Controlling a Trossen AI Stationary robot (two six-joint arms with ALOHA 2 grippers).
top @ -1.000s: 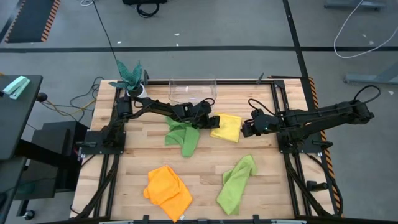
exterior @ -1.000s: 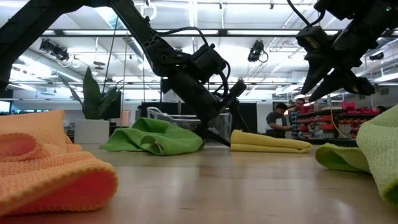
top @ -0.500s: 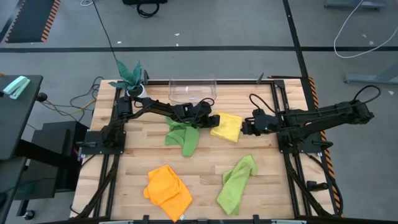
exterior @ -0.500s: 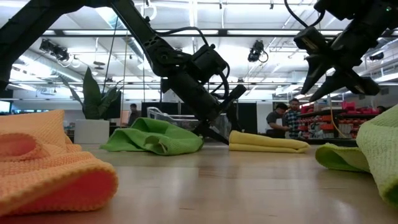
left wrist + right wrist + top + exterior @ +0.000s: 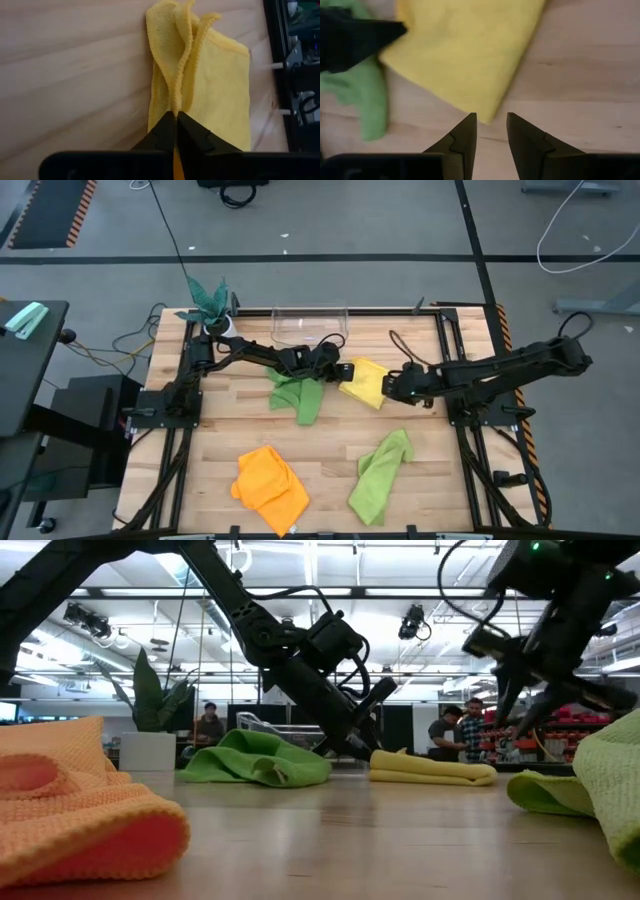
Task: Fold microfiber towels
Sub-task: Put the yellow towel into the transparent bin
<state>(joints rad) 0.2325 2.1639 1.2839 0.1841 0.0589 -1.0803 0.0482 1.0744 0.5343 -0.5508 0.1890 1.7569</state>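
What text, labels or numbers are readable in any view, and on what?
None readable.
Yellow towel, green towel, orange towel: no tag or print visible.
Left hand and right hand: no markings showing.
Clear bin: no label visible.
Shelves in the room behind the table: packaging there is too small and blurred to read.

A large open robotics lab or industrial workshop: a wooden-slat table (image 5: 330, 450) in a black metal frame (image 5: 480, 450) stands on a grey concrete floor (image 5: 330, 220) marked with dark tape lines and trailing cables (image 5: 575, 230). Behind it, ceiling light strips (image 5: 310, 560), stocked shelves (image 5: 575, 730) and several people (image 5: 440, 735) standing about.
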